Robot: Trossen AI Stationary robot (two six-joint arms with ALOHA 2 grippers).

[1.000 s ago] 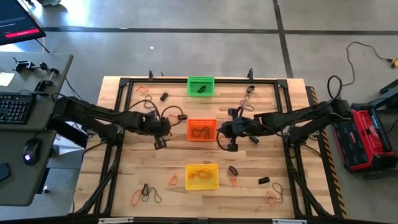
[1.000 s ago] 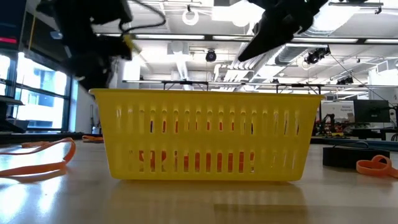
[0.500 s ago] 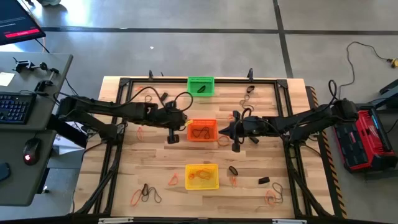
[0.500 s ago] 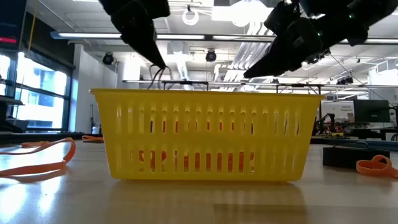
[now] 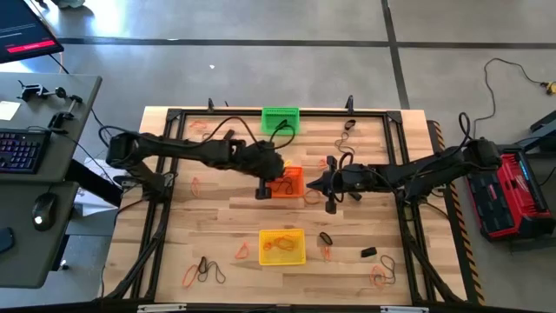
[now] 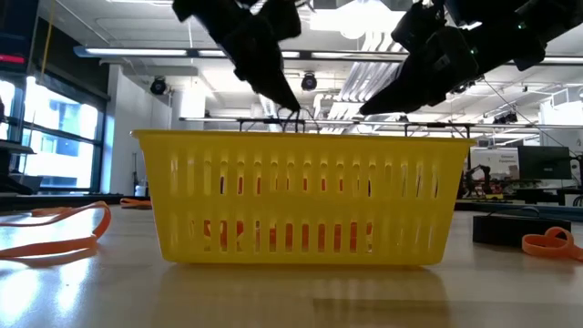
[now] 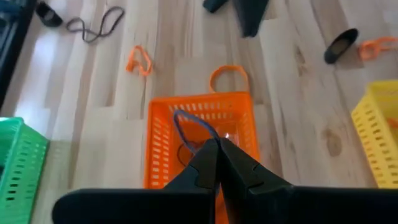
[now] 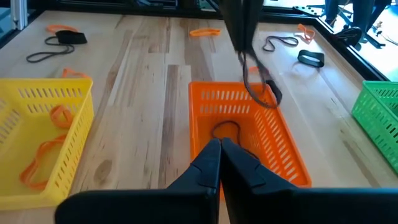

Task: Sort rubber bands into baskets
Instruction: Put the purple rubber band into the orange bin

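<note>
You see a grey floor (image 5: pixel 261 78), a desk with keyboard (image 5: pixel 22 149), and ceiling lights (image 6: pixel 282 20).

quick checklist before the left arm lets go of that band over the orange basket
1. Left end effector shut on the dark rubber band: ok.
2. Band hanging over the orange basket, not the green basket or the yellow basket: ok in both wrist views.
3. Band colour matches the dark bands already in the orange basket: ok, a dark loop lies inside.
4. Right end effector clear of the drop: ok; it is shut, beside the basket's right side in the high view.
5. Band's lower end below the basket rim: cannot tell.
</note>
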